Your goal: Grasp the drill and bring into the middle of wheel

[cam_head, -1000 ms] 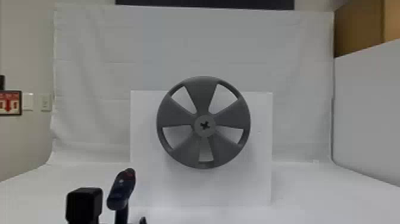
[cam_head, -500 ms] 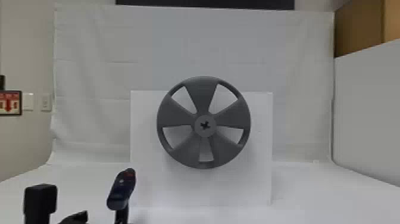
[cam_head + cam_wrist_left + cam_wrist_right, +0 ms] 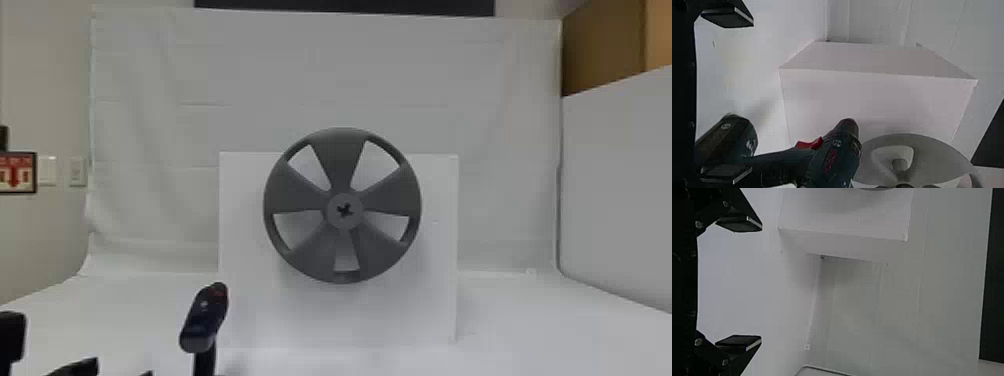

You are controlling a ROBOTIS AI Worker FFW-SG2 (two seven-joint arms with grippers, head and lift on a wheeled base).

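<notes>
Drill (image 3: 204, 320) stands near the white surface (image 3: 575, 320), left of the wheel (image 3: 295, 192) and well apart from it in the head view; it looks upright, with its battery (image 3: 727, 137) low and its nose toward the white block (image 3: 405, 315).

It should handle as a stiff, fairly heavy load, weighted at the battery and the motor body (image 3: 830, 160); the hard casing may slide or twist if pinched off-centre, though it is hardly fragile. The narrow grip (image 3: 779, 164) is the place to take hold, below the red trigger (image 3: 809, 144); a high pinch could squeeze that trigger, and a loose one would let the nose dip.

The left tool (image 3: 750, 96) is released and grasps nothing, its fingers wide apart; one overlaps the drill's lower part in the left wrist view, and I cannot tell whether they touch. The right tool (image 3: 748, 283) is also released and empty.

The block rises behind the wheel and the drill; on the way to the hub (image 3: 355, 220), the nose could knock the wheel's rim or spokes, so a lift and a clear frontal line seem wise.
</notes>
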